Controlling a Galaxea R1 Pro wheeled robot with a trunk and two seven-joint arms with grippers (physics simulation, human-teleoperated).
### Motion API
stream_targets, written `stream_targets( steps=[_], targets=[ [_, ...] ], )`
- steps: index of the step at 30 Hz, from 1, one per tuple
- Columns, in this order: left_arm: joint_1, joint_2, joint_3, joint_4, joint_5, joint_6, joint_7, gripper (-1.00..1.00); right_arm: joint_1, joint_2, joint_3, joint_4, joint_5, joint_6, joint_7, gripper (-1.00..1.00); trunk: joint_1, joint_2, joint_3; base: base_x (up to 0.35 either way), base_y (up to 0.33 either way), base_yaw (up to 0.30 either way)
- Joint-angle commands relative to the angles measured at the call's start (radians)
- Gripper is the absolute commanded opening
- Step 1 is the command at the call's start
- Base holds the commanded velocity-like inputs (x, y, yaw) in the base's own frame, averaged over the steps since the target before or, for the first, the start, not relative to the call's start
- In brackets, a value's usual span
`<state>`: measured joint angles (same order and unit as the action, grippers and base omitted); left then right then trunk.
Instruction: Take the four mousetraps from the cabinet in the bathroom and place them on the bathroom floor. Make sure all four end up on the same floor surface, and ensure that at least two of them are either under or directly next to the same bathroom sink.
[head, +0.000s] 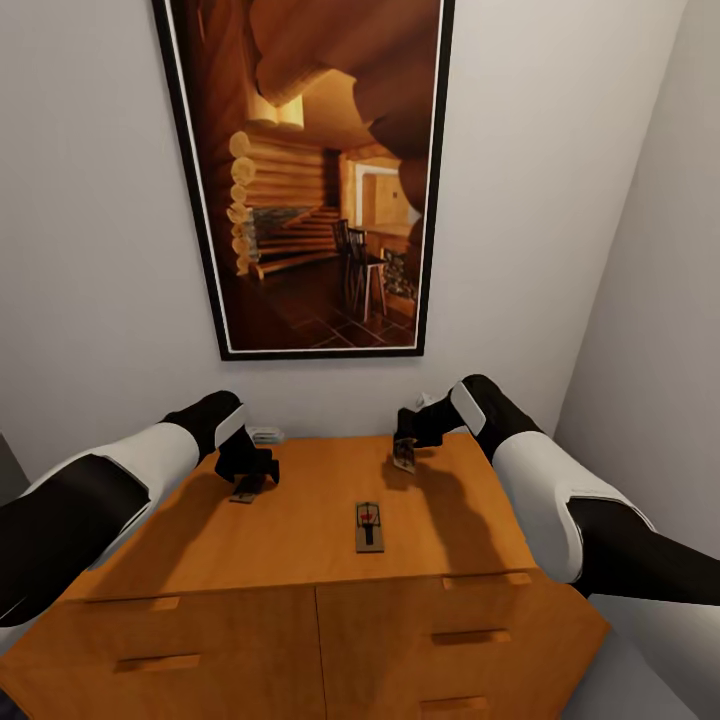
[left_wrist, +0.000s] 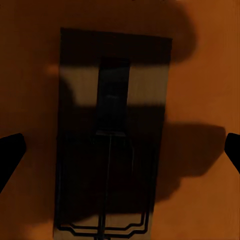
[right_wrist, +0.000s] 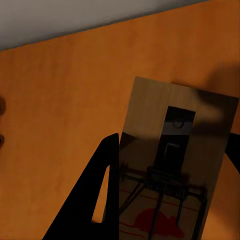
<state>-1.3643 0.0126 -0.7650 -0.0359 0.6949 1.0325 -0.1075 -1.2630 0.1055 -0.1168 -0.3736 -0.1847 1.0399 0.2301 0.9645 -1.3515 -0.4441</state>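
Head view: orange cabinet (head: 300, 545) top, one mousetrap (head: 369, 526) mid-top, right gripper (head: 405, 452) clamped on a lifted trap (head: 404, 455); left wrist: open left gripper (left_wrist: 120, 150) straddling a flat trap (left_wrist: 112, 135), pickup step, closing next; right wrist: trap (right_wrist: 175, 165) pinched.

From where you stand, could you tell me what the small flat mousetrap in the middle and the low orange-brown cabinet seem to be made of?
The small flat mousetrap in the middle looks like a pale matte wooden board with dark wire, probably metal. The low orange-brown cabinet looks like smooth wood or veneer with a satin sheen and faint grain.
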Motion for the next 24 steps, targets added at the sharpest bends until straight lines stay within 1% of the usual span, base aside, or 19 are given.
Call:
stream_targets(
  steps=[1,6,7,22,24],
  targets=[
    [0.013,0.001,-0.011,-0.001,-0.006,0.003,-0.009,1.00,-0.001,0.001,-0.005,-0.001,0.001,0.004,0.000,-1.00,0.007,-0.001,-0.001,0.000,0.000,0.000],
    [0.013,0.001,-0.011,-0.001,-0.006,0.002,-0.005,1.00,-0.001,0.000,-0.005,-0.001,0.002,0.003,0.001,-1.00,0.007,-0.001,-0.001,0.000,0.000,0.000],
    [0.013,0.001,-0.011,0.000,-0.006,0.002,-0.004,-1.00,-0.001,0.000,-0.005,-0.001,0.002,0.003,0.001,-1.00,0.007,-0.001,-0.001,0.000,0.000,0.000],
    [0.013,0.001,-0.011,0.012,-0.006,0.001,0.000,-1.00,-0.001,-0.002,-0.003,-0.001,0.004,0.003,0.003,-1.00,0.007,-0.001,-0.001,0.000,0.000,0.000],
    [0.013,0.001,-0.011,0.013,-0.006,0.001,0.000,-1.00,0.000,-0.003,-0.003,-0.001,0.005,0.002,0.003,-1.00,-0.001,0.013,0.005,0.000,0.000,0.000]
  ],
)
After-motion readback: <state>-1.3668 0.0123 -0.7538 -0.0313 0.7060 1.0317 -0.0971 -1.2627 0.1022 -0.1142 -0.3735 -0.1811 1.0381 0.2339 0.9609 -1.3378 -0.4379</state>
